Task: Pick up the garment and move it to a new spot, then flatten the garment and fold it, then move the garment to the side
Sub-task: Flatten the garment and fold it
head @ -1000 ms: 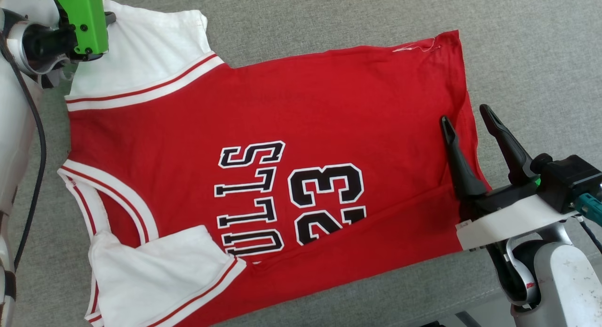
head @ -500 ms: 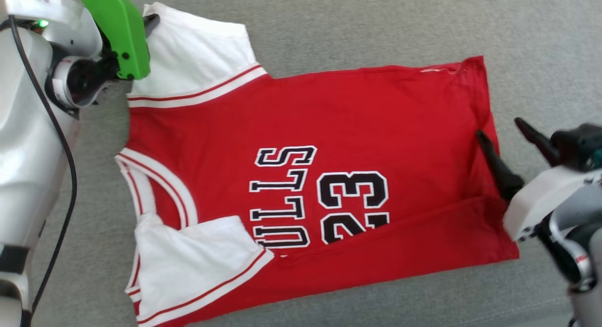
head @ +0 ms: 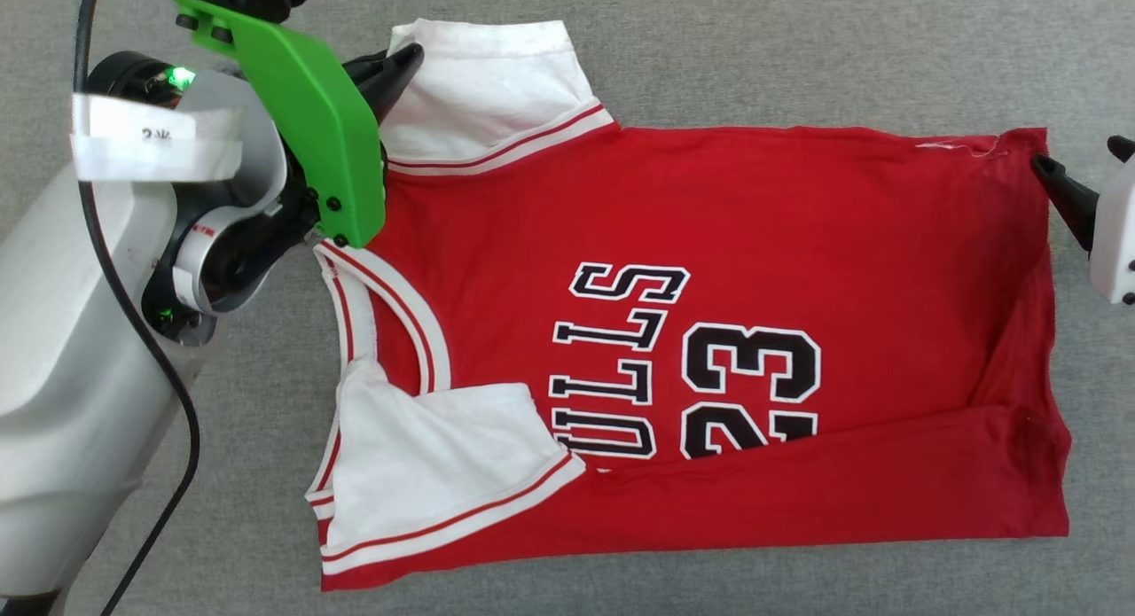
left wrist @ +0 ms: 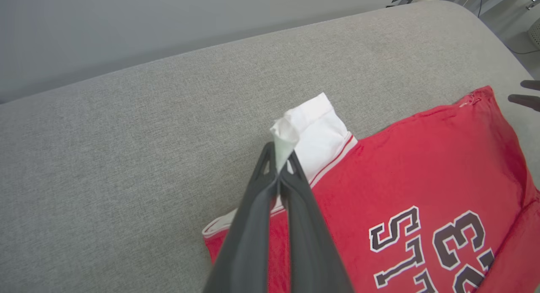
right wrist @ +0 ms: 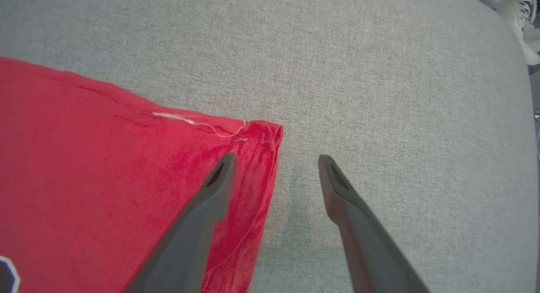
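1. Head view has itself swung, so everything sits differently in frame. The red jersey-style shirt [head: 709, 208] with white short sleeves and black "BULLS 23" print still lies spread across the middle of the frame on the grey fabric surface [head: 798, 49]. Its lower long edge is folded over the print.
2. At upper left, the left end effector [head: 390, 71] stays clenched on the white sleeve [head: 488, 84]. Its wrist view shows a tuft of white cloth pinched between the tips.
3. The right end effector [right wrist: 274, 162], released and spread wide, has left the lower stretch of the hem. It now straddles the hem corner [right wrist: 265, 133] at upper right, without gripping it.
4. Likely next: closing there, so both far corners can be pulled or folded together.
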